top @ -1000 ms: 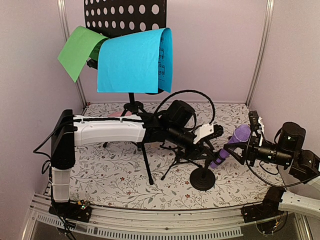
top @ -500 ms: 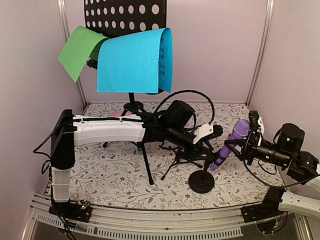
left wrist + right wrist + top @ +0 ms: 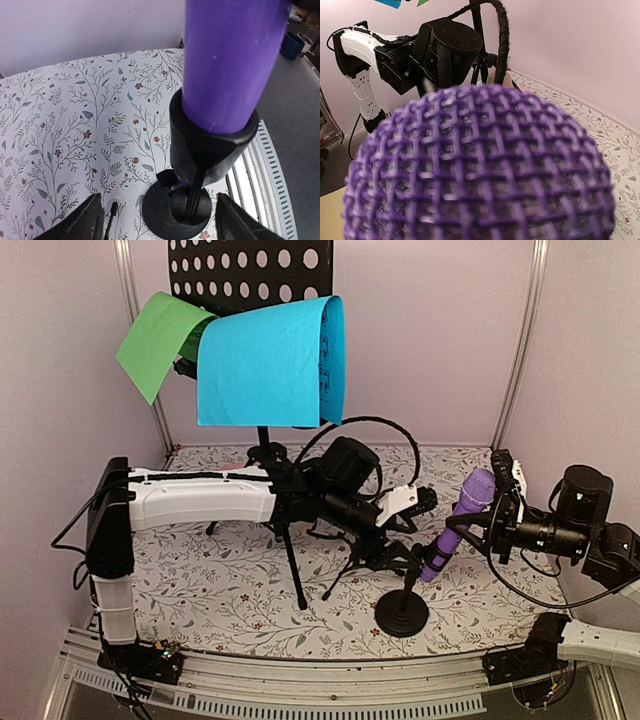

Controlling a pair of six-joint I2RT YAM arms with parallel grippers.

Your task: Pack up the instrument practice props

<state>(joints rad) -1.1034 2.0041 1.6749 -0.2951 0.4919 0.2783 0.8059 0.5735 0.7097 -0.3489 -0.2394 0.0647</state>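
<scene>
While seated in its holder (image 3: 212, 150), microphone (image 3: 227, 60) leans

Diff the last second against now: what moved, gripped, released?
Left gripper opened, releasing the clip; its arm shifted left. Right gripper closed on the mic and tipped it more upright, still in the clip. Stand base slid slightly nearer. Sheets and rack unchanged.

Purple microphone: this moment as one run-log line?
purple mesh-headed microphone: in black round-base stand clip | right gripper: gripping it | left gripper: open
</scene>
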